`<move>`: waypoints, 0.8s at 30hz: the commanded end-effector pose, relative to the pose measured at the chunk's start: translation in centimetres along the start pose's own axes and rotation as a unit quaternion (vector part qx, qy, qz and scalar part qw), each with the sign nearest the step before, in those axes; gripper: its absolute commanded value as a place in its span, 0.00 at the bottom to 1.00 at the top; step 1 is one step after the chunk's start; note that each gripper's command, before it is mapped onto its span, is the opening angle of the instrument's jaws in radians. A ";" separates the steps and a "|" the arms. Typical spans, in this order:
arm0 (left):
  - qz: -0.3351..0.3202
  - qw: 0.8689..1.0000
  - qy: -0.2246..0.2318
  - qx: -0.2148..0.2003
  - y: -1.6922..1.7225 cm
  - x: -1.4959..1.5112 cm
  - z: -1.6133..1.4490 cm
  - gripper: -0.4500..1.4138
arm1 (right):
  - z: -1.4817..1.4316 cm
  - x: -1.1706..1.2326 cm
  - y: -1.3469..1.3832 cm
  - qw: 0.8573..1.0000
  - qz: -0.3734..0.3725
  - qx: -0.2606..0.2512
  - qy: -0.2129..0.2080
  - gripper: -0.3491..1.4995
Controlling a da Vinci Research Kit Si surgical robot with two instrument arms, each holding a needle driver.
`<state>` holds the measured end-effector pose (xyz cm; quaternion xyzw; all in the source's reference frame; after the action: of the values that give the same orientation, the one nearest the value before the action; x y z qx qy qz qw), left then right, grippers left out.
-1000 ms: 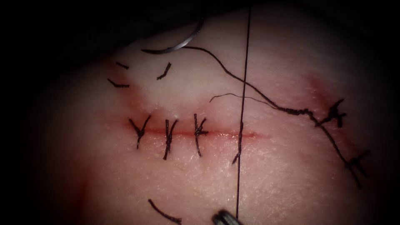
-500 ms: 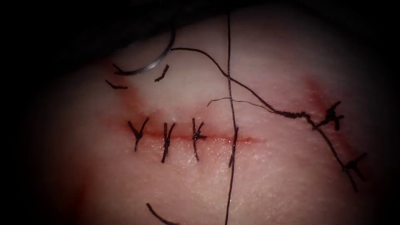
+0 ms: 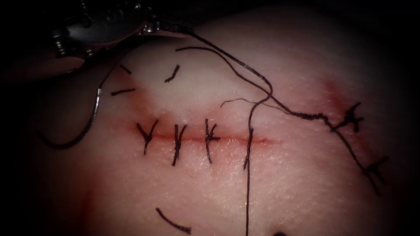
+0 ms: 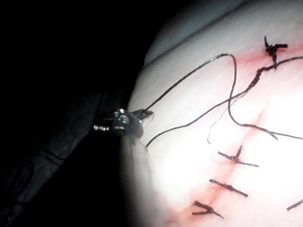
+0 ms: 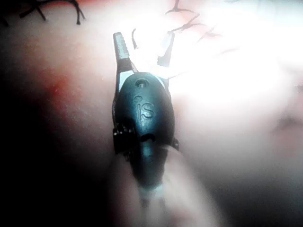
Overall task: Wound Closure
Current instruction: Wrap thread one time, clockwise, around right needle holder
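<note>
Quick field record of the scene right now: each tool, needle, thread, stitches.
left tool: jaws shut on thread, above the cut's left end
right tool: jaws open, holds nothing
needle: free of the tissue, hangs on thread to the left of the cut
thread: runs from the left tool's jaws through a fourth, untied stitch and off the lower edge
tied stitches: three, left of the untied one
cut ends: scattered on tissue

The thread runs off the endoscope view's bottom edge, its end unseen.
</note>
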<state>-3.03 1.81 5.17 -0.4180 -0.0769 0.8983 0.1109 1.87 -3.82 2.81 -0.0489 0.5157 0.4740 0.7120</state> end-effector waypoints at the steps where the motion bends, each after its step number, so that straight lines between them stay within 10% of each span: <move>1: 0.005 1.000 -0.003 0.001 0.08 0.13 -0.10 0.00 | 0.21 0.20 0.04 1.000 0.008 0.006 0.006 0.95; 9: 0.011 1.000 -0.011 0.005 0.59 0.37 -0.29 0.00 | 0.78 0.28 0.22 1.000 0.009 -0.002 0.002 0.87; 10: 0.012 1.000 -0.009 0.005 0.63 0.38 -0.28 0.00 | 0.84 0.26 0.24 1.000 0.009 -0.002 0.002 0.77; 13: 0.017 1.000 -0.005 0.004 0.76 0.39 -0.26 0.00 | 1.04 0.19 0.37 1.000 0.007 0.008 -0.013 0.00; 24: 0.033 0.999 0.010 -0.003 1.07 0.33 -0.20 0.00 | 1.55 0.10 0.89 0.999 -0.017 0.024 -0.014 0.00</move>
<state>-3.20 0.73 4.54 -0.4315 -0.0673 0.8964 0.0761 2.19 -2.51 3.80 -0.0318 0.5164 0.4504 0.7276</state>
